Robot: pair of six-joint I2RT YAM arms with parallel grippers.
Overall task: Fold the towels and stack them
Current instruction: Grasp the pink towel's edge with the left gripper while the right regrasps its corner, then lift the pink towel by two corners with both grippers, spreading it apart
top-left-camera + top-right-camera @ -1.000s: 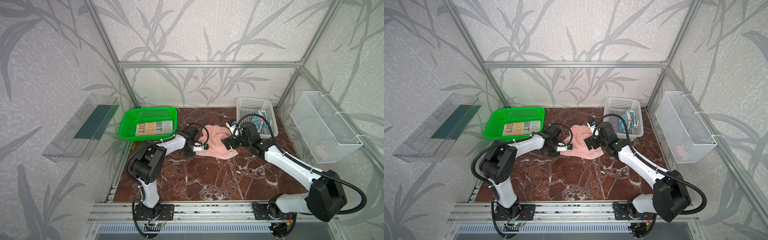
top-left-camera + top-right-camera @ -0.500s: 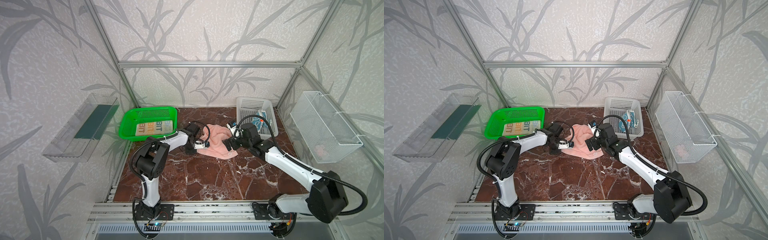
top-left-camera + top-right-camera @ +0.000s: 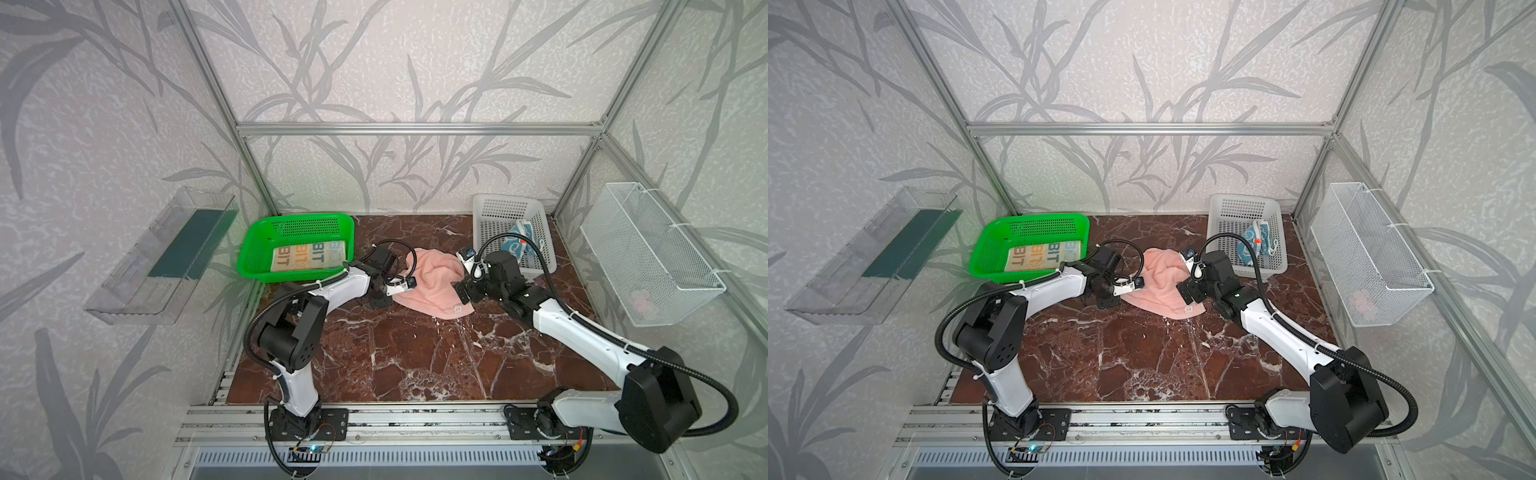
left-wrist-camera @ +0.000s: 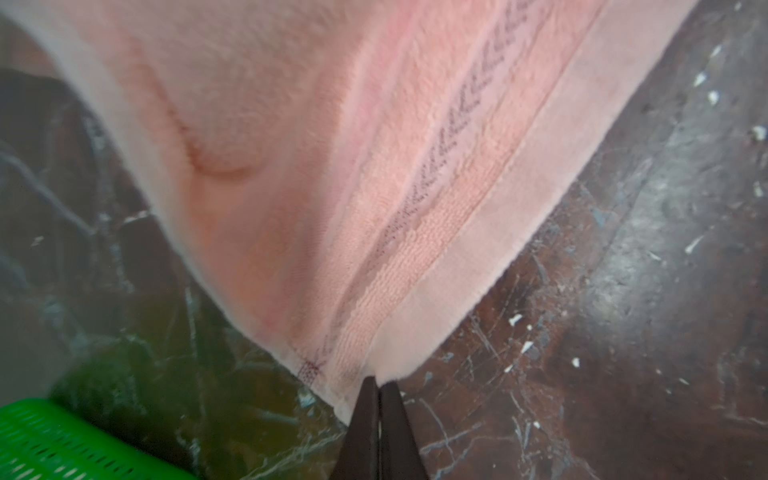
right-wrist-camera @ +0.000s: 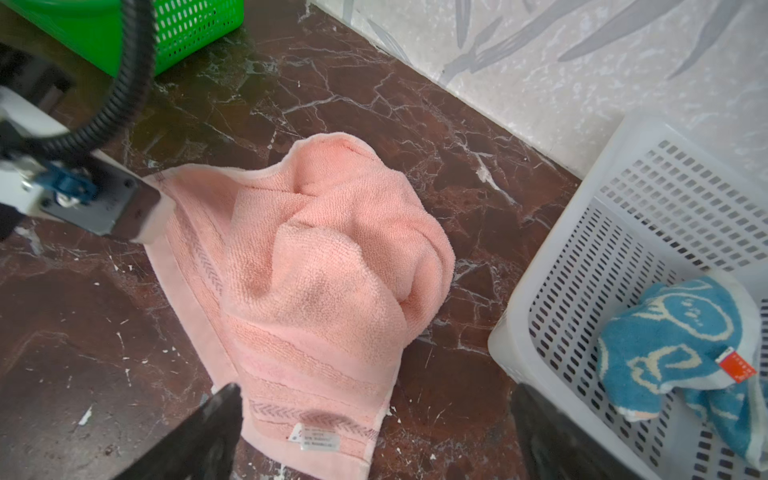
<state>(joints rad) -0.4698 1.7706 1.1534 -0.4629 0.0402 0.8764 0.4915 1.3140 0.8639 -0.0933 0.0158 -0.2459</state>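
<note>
Now, pink towel pinched at one corner
In both top views it is seen crumpled on the marble table, with both arms stretched low toward it. Left wrist view: the left gripper is clamped on a hemmed corner. Right wrist view: the right gripper is held wide open, empty, over the labelled corner; limp, light terry is judged best taken there.

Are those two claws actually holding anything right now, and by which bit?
The left gripper pinches the pink towel by one hemmed corner. The right gripper is open over it, holding nothing.
</note>
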